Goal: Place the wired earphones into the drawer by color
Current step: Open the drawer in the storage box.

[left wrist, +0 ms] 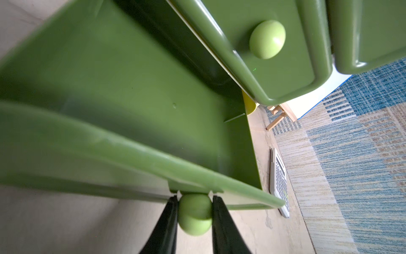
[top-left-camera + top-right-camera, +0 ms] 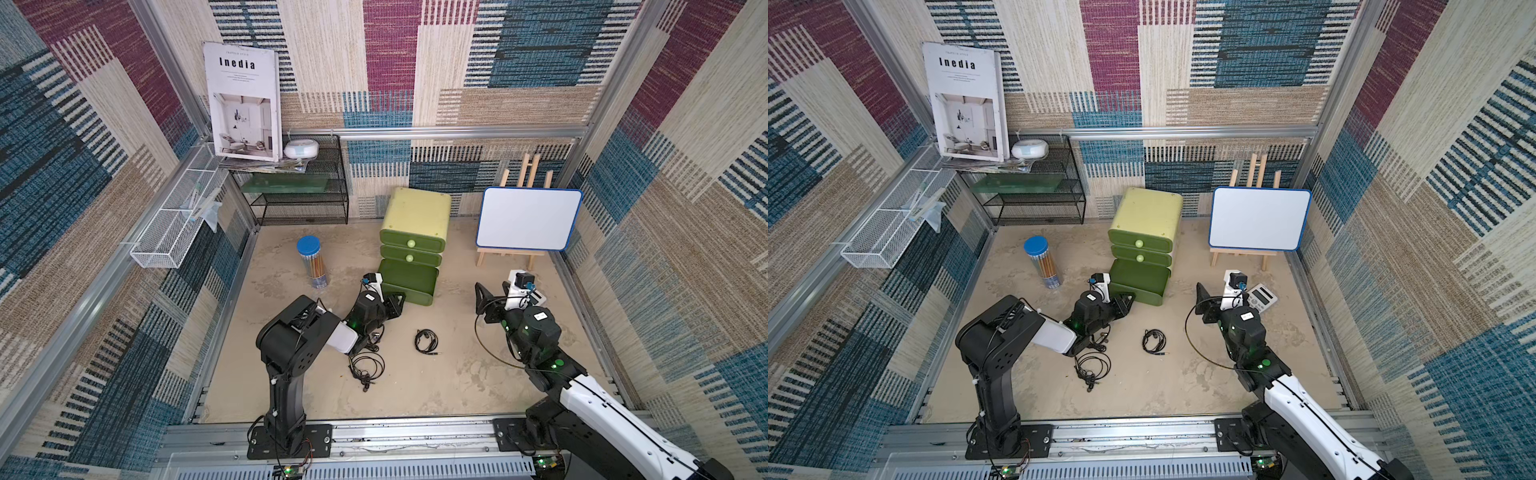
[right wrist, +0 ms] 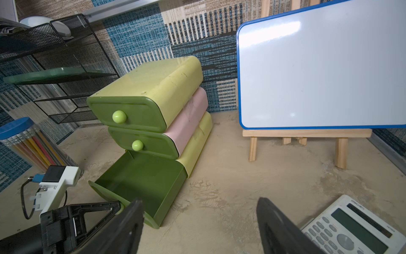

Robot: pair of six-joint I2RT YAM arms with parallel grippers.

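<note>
Nearest the robot's base, a loose black set of the wired earphones point(image 2: 363, 376) is being left sprawled on the tabletop point(image 2: 457, 386), partly under the left arm point(image 2: 345, 332); a little farther out, a tidier black coil point(image 2: 424, 340) is lying in the open between the two arms, its oval running roughly near-to-far and its jack plug pointing toward the right side; no red or white sets are being shown in any view. Farther on, the knob point(image 1: 195, 220) of the bottom drawer point(image 3: 140, 178) is being gripped by the left tool point(image 1: 194, 201); the right tool point(image 3: 200, 202) is being held wide open and empty, beside a calculator point(image 3: 351, 231). Farthest, the bottom drawer is being shown pulled out and empty, the black coil lying just on its near side. The left tool is the nearer but is occupied; the coil is therefore being judged the right tool's to take, lying nearer the base and leftward of it.
</note>
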